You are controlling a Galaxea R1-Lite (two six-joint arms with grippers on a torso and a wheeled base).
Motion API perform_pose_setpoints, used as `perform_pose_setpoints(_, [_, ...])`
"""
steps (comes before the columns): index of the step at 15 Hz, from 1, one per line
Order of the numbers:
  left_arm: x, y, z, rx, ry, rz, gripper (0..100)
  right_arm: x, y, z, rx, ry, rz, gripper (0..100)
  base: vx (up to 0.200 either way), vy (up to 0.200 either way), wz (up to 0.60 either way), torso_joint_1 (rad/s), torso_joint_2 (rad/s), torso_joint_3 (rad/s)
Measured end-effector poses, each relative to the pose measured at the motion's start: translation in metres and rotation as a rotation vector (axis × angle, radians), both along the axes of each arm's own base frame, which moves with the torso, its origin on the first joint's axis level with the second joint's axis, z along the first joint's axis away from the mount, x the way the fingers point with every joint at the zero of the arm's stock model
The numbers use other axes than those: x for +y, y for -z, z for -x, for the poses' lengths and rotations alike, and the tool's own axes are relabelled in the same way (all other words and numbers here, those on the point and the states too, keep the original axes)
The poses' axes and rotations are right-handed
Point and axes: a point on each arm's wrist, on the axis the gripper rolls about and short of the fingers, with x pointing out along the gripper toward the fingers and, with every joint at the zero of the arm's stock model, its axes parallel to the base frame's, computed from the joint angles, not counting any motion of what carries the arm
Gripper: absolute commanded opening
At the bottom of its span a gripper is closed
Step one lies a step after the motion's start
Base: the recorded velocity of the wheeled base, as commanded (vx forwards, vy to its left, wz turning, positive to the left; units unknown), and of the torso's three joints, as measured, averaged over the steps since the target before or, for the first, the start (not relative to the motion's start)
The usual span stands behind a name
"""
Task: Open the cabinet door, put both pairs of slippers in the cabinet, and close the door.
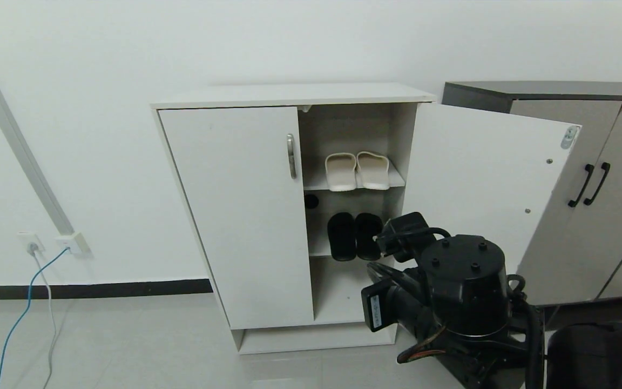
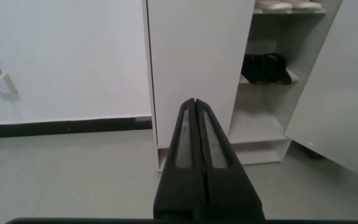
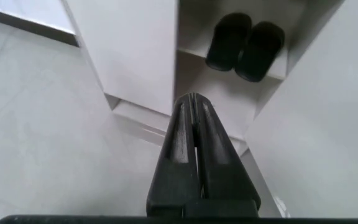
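A white cabinet [image 1: 235, 216] stands on pale floor tile [image 1: 127, 346] against a white wall, its right door [image 1: 484, 178] swung wide beside a grey cabinet [image 1: 602, 189]. White slippers [image 1: 357, 170] sit on the upper shelf, black slippers [image 1: 354, 236] on the middle. Left claw [image 2: 194, 106] and right claw [image 3: 194, 99] are pressed together over open floor.

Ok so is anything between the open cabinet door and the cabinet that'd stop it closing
Nothing loose shows in the path of the open door: the white slippers and black slippers lie on their shelves inside. The right gripper hangs in front of the opening, so it likely sits in the door's sweep.
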Motion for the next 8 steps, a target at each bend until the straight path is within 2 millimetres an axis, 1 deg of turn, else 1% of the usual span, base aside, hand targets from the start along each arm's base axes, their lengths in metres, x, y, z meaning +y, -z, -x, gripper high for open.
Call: perform_pose_setpoints(8, [0.0, 0.0003, 0.0, 0.002, -0.001, 0.001, 0, -0.0014, 0.0045, 0.0, 0.009, 0.003, 0.015, 0, 0.0, 0.0, 0.0, 0.0, 0.0, 0.0])
